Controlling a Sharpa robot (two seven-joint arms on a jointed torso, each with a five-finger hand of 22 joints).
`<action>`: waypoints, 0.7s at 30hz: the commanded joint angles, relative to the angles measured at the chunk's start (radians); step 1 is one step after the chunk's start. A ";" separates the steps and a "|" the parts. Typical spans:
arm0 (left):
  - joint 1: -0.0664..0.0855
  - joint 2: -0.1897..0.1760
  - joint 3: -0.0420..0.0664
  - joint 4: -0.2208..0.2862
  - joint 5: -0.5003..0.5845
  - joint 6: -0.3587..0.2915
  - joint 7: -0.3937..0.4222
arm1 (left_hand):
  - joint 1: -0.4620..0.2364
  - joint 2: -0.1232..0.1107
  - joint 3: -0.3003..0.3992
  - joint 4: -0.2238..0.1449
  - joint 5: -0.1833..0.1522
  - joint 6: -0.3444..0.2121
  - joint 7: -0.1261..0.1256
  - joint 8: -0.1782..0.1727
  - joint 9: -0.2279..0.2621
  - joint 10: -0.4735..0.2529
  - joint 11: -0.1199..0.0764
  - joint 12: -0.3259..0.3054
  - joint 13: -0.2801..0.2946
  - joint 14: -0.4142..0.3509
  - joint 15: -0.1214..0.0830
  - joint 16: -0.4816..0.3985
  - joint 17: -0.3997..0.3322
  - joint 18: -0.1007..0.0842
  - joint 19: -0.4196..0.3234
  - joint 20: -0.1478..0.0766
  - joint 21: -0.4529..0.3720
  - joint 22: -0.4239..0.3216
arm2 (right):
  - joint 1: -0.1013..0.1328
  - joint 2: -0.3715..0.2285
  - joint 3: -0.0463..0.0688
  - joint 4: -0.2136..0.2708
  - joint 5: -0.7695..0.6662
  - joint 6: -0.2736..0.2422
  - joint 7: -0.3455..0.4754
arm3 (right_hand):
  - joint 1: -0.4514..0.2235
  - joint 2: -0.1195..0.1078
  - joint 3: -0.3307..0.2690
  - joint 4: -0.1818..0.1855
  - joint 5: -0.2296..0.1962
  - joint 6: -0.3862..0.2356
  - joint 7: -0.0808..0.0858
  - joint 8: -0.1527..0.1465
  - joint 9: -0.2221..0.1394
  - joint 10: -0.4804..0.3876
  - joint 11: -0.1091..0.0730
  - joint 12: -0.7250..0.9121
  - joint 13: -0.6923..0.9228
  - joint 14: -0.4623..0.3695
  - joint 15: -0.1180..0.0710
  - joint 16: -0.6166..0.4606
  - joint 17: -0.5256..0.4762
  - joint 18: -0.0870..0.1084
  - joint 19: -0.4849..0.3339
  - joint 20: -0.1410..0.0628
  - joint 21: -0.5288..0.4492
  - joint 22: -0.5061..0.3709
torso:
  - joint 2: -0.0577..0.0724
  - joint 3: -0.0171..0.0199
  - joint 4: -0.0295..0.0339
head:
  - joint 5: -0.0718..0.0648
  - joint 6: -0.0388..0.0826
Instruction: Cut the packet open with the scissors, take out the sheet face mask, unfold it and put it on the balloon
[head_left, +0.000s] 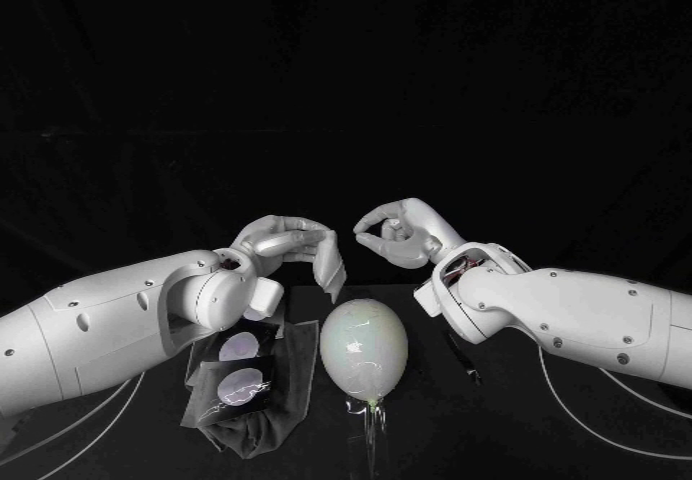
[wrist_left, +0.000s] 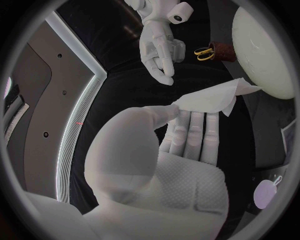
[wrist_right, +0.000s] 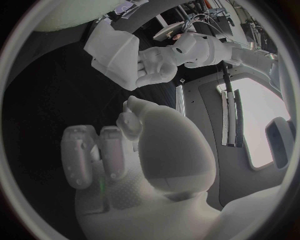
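Sheet face mask (head_left: 330, 272), a folded white piece, hangs from the left hand (head_left: 289, 240), raised above the bench (head_left: 476, 440) and just to the far left of the balloon (head_left: 364, 348). At the far left of the scene the left arm reaches in toward the middle. To its right, below the wrist, the packet (head_left: 242, 365) lies flat on the bench, glossy and partly clear, with two pale round patches on it and a dark crumpled end at its near side; whether it is cut open cannot be told. Above the packet's far end, the left hand grips the mask's upper edge between the thumb and the straight fingers (wrist_left: 190, 132), as the left wrist view shows, and the mask's free corner points toward the balloon without touching it. Right of the packet and near it, the pale balloon lies on the bench, its knotted neck at the near end. In the left wrist view, scissors (wrist_left: 206, 51) with gold loops stand in a brown holder close by the balloon. Right of the mask and apart from it, the right hand (head_left: 397, 232) is held at about the same height, its fingers curled in with the thumb meeting them, and nothing shows in its grasp. The right arm runs off to the right.
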 joint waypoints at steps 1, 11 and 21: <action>0.002 -0.003 0.001 0.009 0.006 0.030 0.005 | -0.003 -0.004 0.008 -0.002 0.002 -0.010 0.002 0.009 0.302 0.009 0.000 0.005 0.001 0.008 -0.001 -0.002 0.002 0.020 -0.007 -0.003 0.007 0.002 | -0.007 0.011 0.000 0.001 -0.079 -0.048 0.027 | -0.009 -0.014 -0.003 -0.003 -0.002 0.002 0.004 -0.006 -0.003 0.006 0.004 0.006 -0.001 0.094 -0.008 0.004 0.228 -0.017 0.079 -0.007 -0.004 0.248 | 0.001 0.0001 0.0011 | 0.001 0.000; 0.002 -0.011 0.001 0.024 0.003 0.040 0.007 | -0.005 -0.004 0.011 -0.001 0.002 -0.013 0.002 0.013 0.306 0.010 0.000 0.006 0.002 0.009 -0.001 -0.002 0.003 0.020 -0.007 -0.003 0.010 0.003 | -0.020 0.047 -0.001 -0.013 -0.081 -0.075 -0.038 | -0.057 -0.038 -0.023 0.019 -0.003 0.000 0.008 -0.026 -0.019 0.006 0.008 0.006 -0.003 0.092 -0.004 0.000 0.223 -0.014 0.072 -0.004 -0.016 0.244 | 0.000 -0.0006 0.0006 | 0.001 -0.003; 0.002 -0.015 0.001 0.036 -0.004 0.042 0.008 | -0.006 -0.004 0.013 -0.002 0.002 -0.015 0.001 0.016 0.309 0.011 0.000 0.007 0.003 0.010 -0.002 -0.001 0.003 0.020 -0.006 -0.004 0.012 0.004 | -0.027 0.067 -0.001 -0.020 -0.088 -0.074 -0.098 | -0.078 -0.044 -0.035 0.034 -0.004 0.003 0.008 -0.033 -0.024 0.004 0.008 0.002 -0.008 0.091 -0.004 -0.004 0.218 -0.012 0.068 -0.003 -0.025 0.241 | 0.000 -0.0003 0.0003 | 0.002 -0.005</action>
